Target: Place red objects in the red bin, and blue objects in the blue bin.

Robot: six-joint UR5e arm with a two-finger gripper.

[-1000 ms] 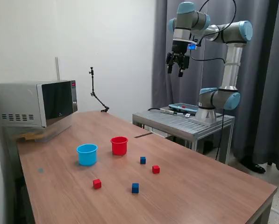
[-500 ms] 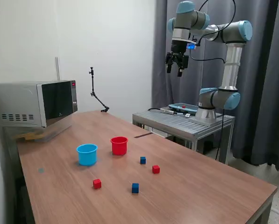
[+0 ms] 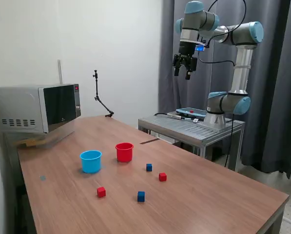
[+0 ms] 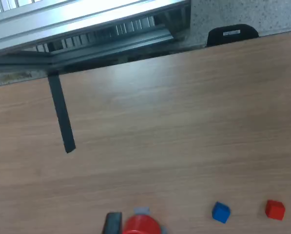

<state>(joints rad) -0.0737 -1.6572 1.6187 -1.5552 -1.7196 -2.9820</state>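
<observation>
We see the arm's gripper (image 3: 185,74) hanging high in the air, far above the wooden table (image 3: 208,200), with its two fingers spread apart and nothing between them. Everything the task concerns lies well below the gripper on the tabletop. The red cup (image 3: 124,152) stands upright, far beneath the gripper and toward the exterior view's left of it, and the light blue cup (image 3: 90,161) stands just beside the red one, further to that left. Four tiny cubes are scattered on the table past the cups, all apart from each other and from the cups: a blue cube (image 3: 149,167) closest to the red cup, a red cube (image 3: 162,177) near it, another blue cube (image 3: 141,196) nearer the table's front edge, and a second red cube (image 3: 101,192) in front of the light blue cup. In the wrist view, looking down, the red cup's rim (image 4: 141,225), one blue cube (image 4: 221,212) and one red cube (image 4: 275,209) show at the picture's edge. A microwave (image 3: 35,108) sits at the table's far corner.
</observation>
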